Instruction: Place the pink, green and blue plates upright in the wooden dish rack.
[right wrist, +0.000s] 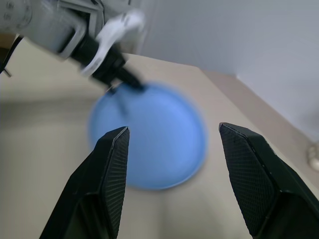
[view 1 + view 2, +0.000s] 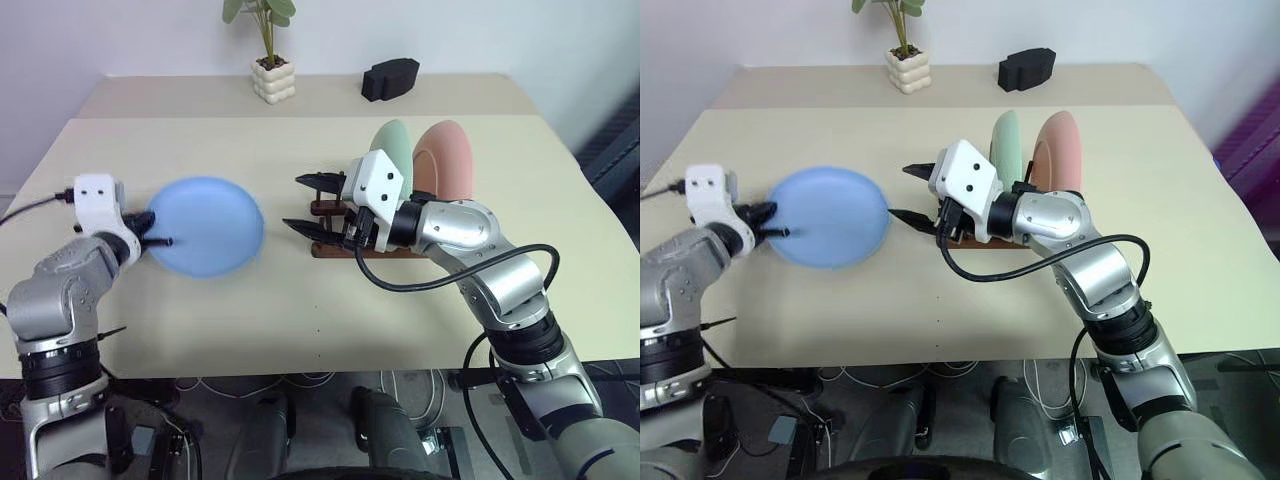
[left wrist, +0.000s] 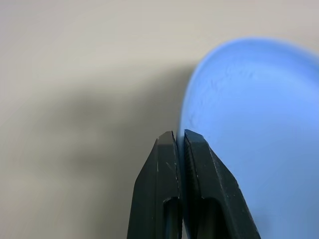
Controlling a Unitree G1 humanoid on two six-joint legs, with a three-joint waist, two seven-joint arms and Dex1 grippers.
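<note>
My left gripper (image 2: 158, 241) is shut on the near left rim of the blue plate (image 2: 208, 226), which hangs tilted a little above the table on the left. Its two fingers (image 3: 167, 164) pinch that rim in the left wrist view. My right gripper (image 2: 308, 205) stands open at mid-table, pointing left toward the blue plate (image 1: 149, 137), with nothing between its fingers. Just behind it sits the wooden dish rack (image 2: 330, 208), partly hidden by my right hand. The green plate (image 2: 392, 146) and the pink plate (image 2: 447, 158) stand upright in it.
The beige table (image 2: 300, 300) has open room in front of the rack and along the near edge. A potted plant in a white pot (image 2: 273, 78) and a black object (image 2: 390, 78) sit at the far edge.
</note>
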